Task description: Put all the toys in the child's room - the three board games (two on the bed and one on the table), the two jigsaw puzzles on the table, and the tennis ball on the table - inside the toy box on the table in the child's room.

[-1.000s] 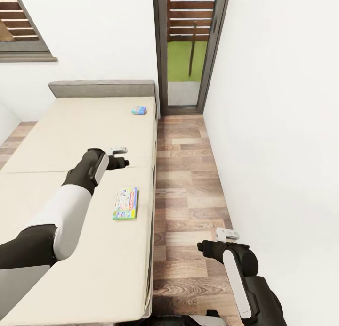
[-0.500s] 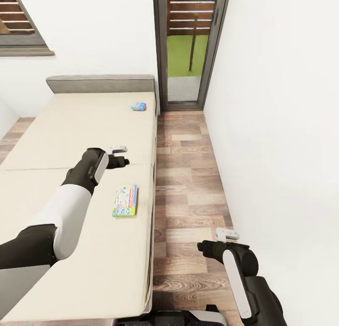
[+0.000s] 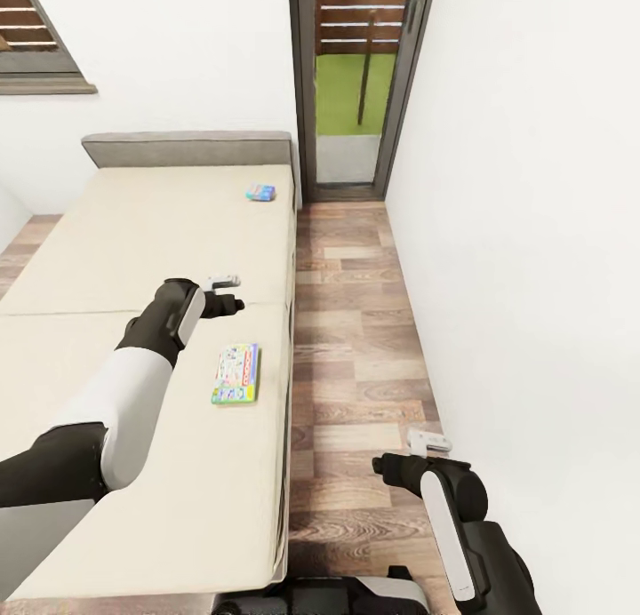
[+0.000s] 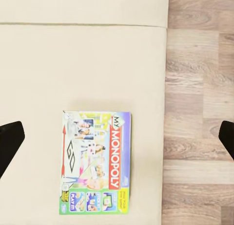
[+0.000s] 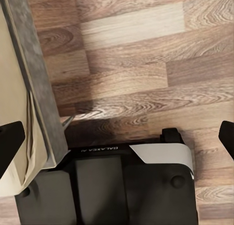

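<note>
Two board games: both lie flat on the bed [image 3: 133, 242], well apart from each other.
Near game: the My Monopoly box [image 3: 236, 374], green-edged with a red title strip, sits on the mattress section closer to the robot, close to the bed's floor-side edge; in the left wrist view the same box [image 4: 95, 162] lies between the two dark fingertips, lengthwise along the mattress edge.
Far game: the light blue box [image 3: 261, 192] rests near the grey headboard [image 3: 187, 147], at the corner of the bed next to the glass door [image 3: 356, 82].
Left tool: the left tool [image 3: 224, 293] hangs over the mattress seam, above and apart from the My Monopoly box; its fingertips [image 4: 9, 146] stand at the opposite edges of the wrist picture, so it is spread wide and holds nothing.
Right tool: the right tool [image 3: 418, 451] is over the wood-plank floor [image 3: 356, 331] beside the bed, near the white wall [image 3: 533, 242]; its fingertips [image 5: 9, 143] are likewise far apart, spread and empty.
Right wrist sight: the robot base [image 5: 112, 186], dark with a white panel, stands on the planks just beside the bed's grey base [image 5: 36, 74].
Room: a window [image 3: 36, 37] with slats sits in the wall above the headboard side.
</note>
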